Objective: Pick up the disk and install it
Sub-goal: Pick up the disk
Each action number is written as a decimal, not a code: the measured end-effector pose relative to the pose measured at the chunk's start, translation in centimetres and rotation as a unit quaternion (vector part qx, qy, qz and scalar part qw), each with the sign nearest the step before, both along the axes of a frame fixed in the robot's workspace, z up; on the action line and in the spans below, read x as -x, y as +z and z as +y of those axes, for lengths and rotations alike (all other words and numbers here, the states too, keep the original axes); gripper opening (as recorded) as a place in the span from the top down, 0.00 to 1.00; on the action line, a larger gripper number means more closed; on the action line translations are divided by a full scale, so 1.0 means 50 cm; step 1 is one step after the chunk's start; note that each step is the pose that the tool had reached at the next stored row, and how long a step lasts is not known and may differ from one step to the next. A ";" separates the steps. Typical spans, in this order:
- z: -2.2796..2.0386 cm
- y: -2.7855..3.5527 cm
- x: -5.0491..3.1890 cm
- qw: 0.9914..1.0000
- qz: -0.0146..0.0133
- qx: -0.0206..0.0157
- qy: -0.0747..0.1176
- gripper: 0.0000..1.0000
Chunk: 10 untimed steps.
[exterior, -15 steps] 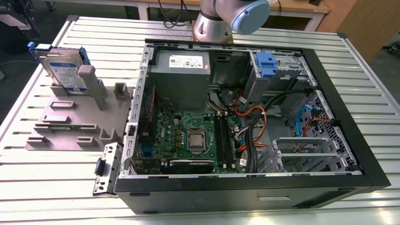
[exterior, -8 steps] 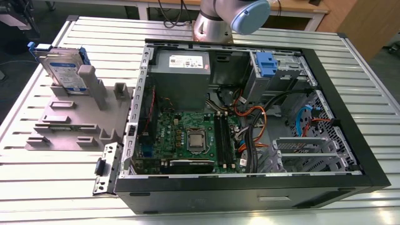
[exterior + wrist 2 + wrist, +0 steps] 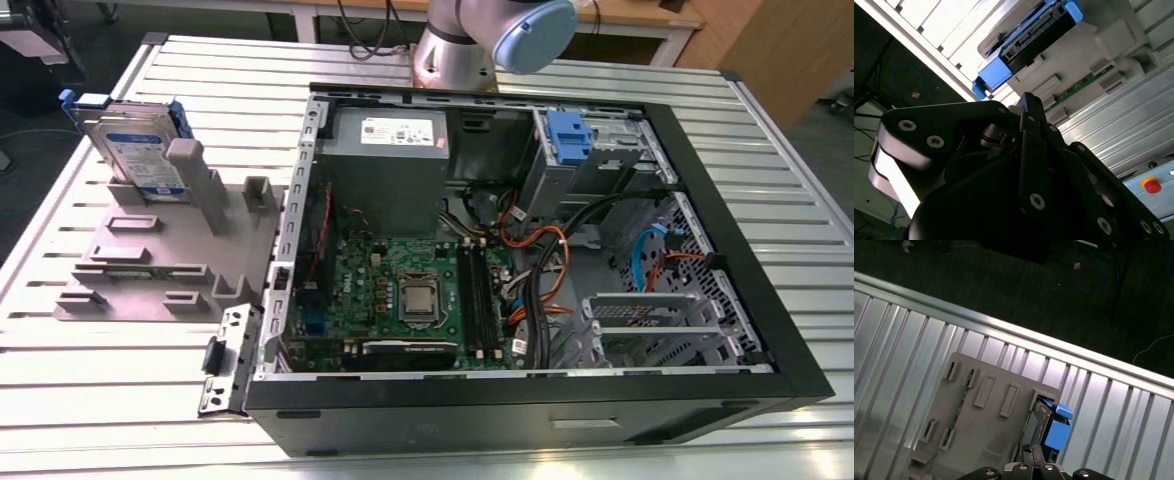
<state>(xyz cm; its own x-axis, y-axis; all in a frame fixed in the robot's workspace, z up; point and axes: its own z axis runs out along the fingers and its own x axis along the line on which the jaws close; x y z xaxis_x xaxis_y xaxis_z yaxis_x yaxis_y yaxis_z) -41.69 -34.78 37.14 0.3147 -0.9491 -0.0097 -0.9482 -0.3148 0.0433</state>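
Task not begun: the disk point(image 3: 134, 150) stands in the grey holder point(image 3: 160, 240) outside the computer case point(image 3: 534, 412), ungrasped; the gripper point(image 3: 1030, 101), apparently closed and empty, hovers nearby.

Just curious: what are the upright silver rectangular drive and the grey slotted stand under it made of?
The silver drive seems metal, from its silvery casing; its blue side rails look plastic. The grey stand is probably matt plastic: dull, evenly coloured.

Shiny ribbed metal table point(image 3: 774, 150), matt grey plastic holder point(image 3: 134, 260), disk point(image 3: 134, 150) with blue plastic rails point(image 3: 91, 101).
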 end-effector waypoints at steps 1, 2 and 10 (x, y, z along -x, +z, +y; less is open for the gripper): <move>0.0005 0.000 0.000 1.000 0.000 0.000 -0.001 0.89; 0.0008 -0.001 0.000 1.000 0.000 0.000 -0.005 0.89; 0.0007 -0.009 0.000 0.997 -0.001 0.000 -0.075 0.89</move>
<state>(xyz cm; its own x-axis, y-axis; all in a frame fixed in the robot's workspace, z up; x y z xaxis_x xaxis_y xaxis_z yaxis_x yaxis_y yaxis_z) -41.70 -34.74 36.68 0.1697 -0.9855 -0.0091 -0.9846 -0.1699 0.0415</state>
